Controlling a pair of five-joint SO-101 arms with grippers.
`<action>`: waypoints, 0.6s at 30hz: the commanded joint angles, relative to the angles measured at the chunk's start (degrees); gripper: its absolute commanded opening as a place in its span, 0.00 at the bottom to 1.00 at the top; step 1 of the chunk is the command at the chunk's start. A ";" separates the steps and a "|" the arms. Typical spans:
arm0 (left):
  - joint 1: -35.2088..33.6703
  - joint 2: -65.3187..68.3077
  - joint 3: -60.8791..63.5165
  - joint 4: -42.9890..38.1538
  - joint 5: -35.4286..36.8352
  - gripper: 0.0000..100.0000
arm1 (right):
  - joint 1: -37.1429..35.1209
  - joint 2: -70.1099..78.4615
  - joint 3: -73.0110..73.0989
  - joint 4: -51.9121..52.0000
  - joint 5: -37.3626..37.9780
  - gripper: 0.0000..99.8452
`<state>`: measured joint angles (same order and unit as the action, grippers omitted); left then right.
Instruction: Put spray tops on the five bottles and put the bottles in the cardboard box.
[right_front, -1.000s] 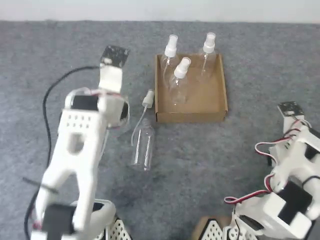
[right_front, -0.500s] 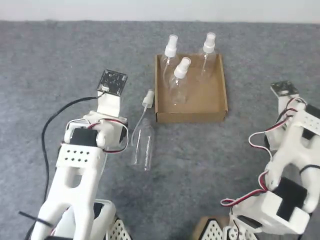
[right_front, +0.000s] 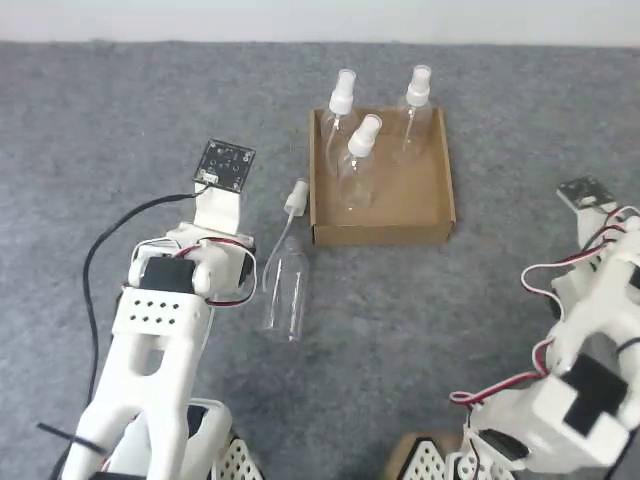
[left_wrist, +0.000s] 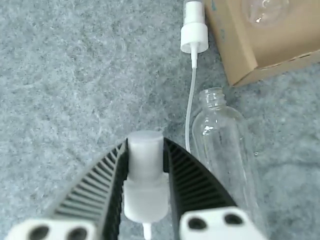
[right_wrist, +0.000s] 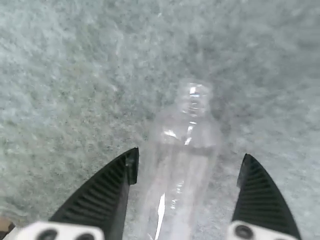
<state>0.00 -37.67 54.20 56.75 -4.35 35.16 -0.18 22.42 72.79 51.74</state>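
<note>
Pulled back a bit toward the table edge since half a second ago is the right arm (right_front: 590, 330). Meanwhile the left arm (right_front: 165, 320), dropped low from its raised pose of a second ago, is kept put now. Nothing else is budged, tbh.

Mid-table the cardboard box (right_front: 440, 215) is parked with three capped bottles (right_front: 360, 165) stood inside, so three of five can be counted as done. Just beside the box's near-left corner an open bottle (right_front: 286, 285) is laid on the grey felt (right_front: 450, 310). A loose spray top (right_front: 297, 197) is rested by its mouth, with the tube run alongside the bottle, outside it.

Off to the side, the right gripper (right_wrist: 190, 156) is spread wide around a second uncapped bottle (right_wrist: 182, 140), and nothing is squeezed yet. The left gripper (left_wrist: 145, 145) is clamped on a held spray top (left_wrist: 145, 175).

So a cap-to-bottle pairing is probably what's being lined up.
</note>
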 joint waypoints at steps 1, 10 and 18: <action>0.00 -1.93 -0.31 -1.14 0.53 0.01 | -0.48 4.44 -4.22 -3.21 0.53 0.26; 0.26 -1.93 -0.22 -1.32 0.53 0.01 | -0.48 12.18 -10.73 -4.35 0.26 0.21; 0.00 -1.93 -0.22 -1.32 0.53 0.01 | -3.21 11.74 -12.75 -3.74 0.18 0.00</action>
<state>0.00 -37.67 54.20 56.75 -4.35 33.85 13.27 13.71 68.92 51.74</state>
